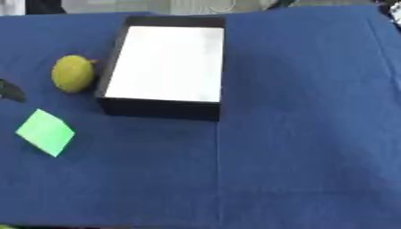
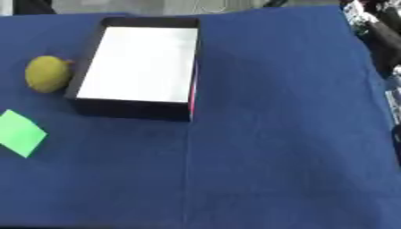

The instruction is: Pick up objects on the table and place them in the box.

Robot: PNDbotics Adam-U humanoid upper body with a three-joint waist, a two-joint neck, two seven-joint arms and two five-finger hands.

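The black box [image 1: 163, 109] is sitting empty on the blue cloth; a yellow-green fruit [image 1: 73, 74] is lying just beside its left wall, looking firm, rounded and apt to roll, so wrapping around its middle seems best. Only a dark gripper tip is showing, at the left edge of the left eye view.

Both views come from the head stereo pair, looking steeply down and forward onto the blue-covered tabletop [image 1: 297, 156]. Far edge of the tabletop runs along the top of each frame; near edge at the bottom.

Left eye view: black box [image 1: 160, 109] sits left of centre, yellow-green fruit [image 1: 73, 74] and green square [image 1: 45, 133] fully inside the frame at left.

Right eye view: same scene offset leftward; the green square touches the left border, and dark equipment [image 2: 380, 31] shows past the tabletop's right edge.

Shared: the box, the fruit, the square and most of the cloth. Moderate range; the tabletop fills nearly the whole frame.
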